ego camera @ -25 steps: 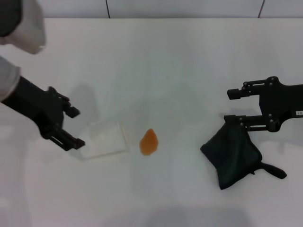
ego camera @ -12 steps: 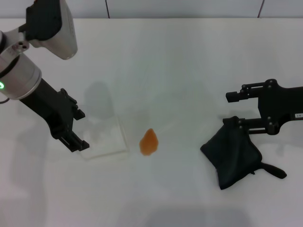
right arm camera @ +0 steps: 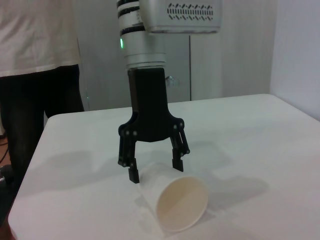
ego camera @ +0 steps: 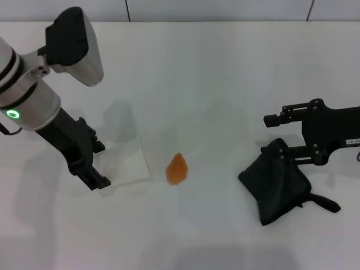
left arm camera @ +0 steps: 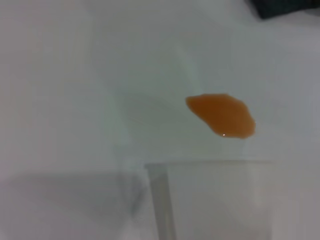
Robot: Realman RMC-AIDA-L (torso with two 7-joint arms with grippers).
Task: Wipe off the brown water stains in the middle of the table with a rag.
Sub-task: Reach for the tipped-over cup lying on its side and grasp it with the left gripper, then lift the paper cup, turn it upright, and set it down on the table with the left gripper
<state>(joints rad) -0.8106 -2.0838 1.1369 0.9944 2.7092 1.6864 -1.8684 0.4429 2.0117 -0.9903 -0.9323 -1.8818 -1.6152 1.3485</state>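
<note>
Near the table's point(ego camera: 225, 67) right edge, right gripper point(ego camera: 277, 135) open astride rag point(ego camera: 275, 185), apparently pre-grasp; left gripper point(ego camera: 95, 163) open over tipped paper cup point(ego camera: 125, 164), stain point(ego camera: 177, 169) unwiped.

On the table point(ego camera: 225, 73) before me, the brown water stains point(ego camera: 177, 168) lie near the middle. A paper cup point(ego camera: 125, 164) lies on its side just left of them, under my left gripper point(ego camera: 93, 163). The rag point(ego camera: 277, 187) lies well to the right, beneath my right gripper point(ego camera: 273, 135).
</note>
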